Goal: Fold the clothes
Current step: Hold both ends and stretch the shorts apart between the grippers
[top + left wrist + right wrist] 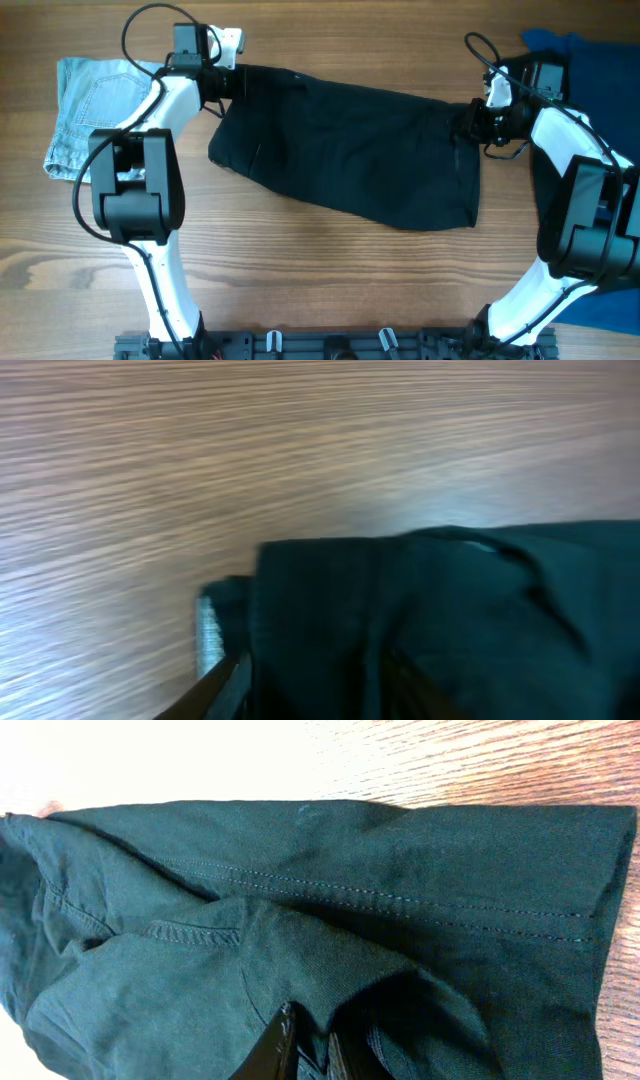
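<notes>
**A:** Listing from the fingers outward: what does each pair hold?

**B:** Left fingers (222,682): still closing on a corner of the black shorts (350,150), at the far-left end. Right fingers (278,1048): pinched on a bunched fold at the opposite end.

**A:** Location of item?

**B:** Shorts: spread mid-worktop (330,270), stretched between the two arms. Folded denim jeans (85,110): beside the left arm. Blue garment (575,50): at the right edge.

**A:** Step in hand?

**B:** Judged: spreading done, first fold not yet made. The next move calls for lifting both ends together and carrying them across with even tension, so the cloth lands without bunching.
</notes>
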Available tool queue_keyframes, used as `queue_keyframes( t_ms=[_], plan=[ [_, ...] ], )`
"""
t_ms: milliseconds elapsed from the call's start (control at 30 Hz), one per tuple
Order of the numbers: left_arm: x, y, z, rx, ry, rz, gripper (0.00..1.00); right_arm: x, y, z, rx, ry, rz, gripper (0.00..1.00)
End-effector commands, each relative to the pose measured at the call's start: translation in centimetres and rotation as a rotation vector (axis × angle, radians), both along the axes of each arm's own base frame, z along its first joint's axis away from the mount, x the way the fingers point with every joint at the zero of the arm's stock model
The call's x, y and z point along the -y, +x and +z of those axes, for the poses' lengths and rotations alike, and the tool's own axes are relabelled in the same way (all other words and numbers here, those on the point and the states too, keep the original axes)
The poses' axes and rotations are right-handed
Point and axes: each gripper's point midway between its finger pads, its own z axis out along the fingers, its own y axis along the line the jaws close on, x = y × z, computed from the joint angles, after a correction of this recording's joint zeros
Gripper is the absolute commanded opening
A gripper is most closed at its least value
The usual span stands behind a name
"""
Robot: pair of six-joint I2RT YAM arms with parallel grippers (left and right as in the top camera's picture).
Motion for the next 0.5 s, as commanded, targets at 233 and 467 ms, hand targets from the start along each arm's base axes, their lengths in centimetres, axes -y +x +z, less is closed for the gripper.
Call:
queue_keyframes(
  t_ms=[233, 467],
  plan=[
    [1.6, -1.2, 5.1, 0.032, -0.13, -0.075, 0.04, -2.4, 1.4, 4.8, 0.138, 0.159, 0.079, 0.04],
    [-0.7, -6.4, 15.6, 0.043, -0.126, -0.027, 0.04, -1.0, -2.2, 12.5, 0.178, 0.083, 0.027, 0.04]
  ],
)
